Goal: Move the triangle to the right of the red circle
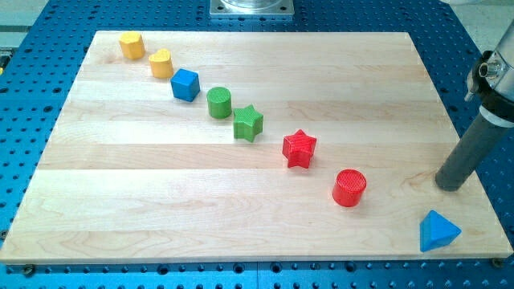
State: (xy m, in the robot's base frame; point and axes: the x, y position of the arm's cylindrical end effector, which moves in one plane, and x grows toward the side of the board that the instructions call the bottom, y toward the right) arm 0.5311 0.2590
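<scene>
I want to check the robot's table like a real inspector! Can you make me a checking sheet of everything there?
Surface: pale wooden board, flat, on a blue perforated table.
Job's things: blue triangle at the board's bottom right corner; red circle up and left of it, apart.
Clutter: red star, green star, green cylinder, blue cube, yellow heart, yellow hexagon, in a diagonal line.
Gripper: none; my tip rests above the triangle, touching no block.
Cables: nothing seen.
Surroundings: grey metal mount at the view's top.
</scene>
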